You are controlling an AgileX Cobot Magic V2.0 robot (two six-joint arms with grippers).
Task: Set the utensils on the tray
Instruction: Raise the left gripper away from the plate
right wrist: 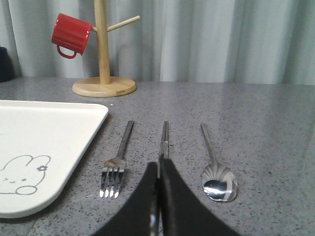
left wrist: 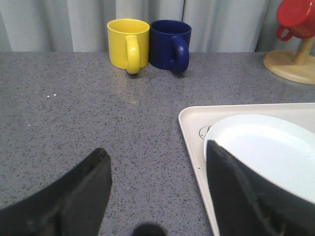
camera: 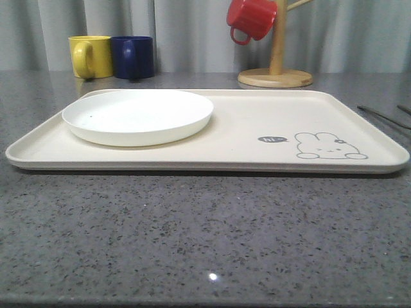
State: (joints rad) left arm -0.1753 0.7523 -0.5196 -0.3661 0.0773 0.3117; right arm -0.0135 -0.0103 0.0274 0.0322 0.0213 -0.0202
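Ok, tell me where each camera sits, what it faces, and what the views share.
Front: low at the table edge, facing the tray and white plate; no arm.
Left wrist: over bare counter, open left gripper beside the tray's corner.
Right wrist: shut right gripper over the knife, between fork and spoon.
Shared: tray, red mug.

plate point(camera: 137, 116) on tray point(camera: 270, 128), left end

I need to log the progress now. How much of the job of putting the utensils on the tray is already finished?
Nothing is on the tray yet except a white plate. The fork and spoon lie on the counter beside the tray. In hand: the right gripper looks shut over the knife, which is not lifted. The left gripper is open and holds nothing. All three utensils are left to move.
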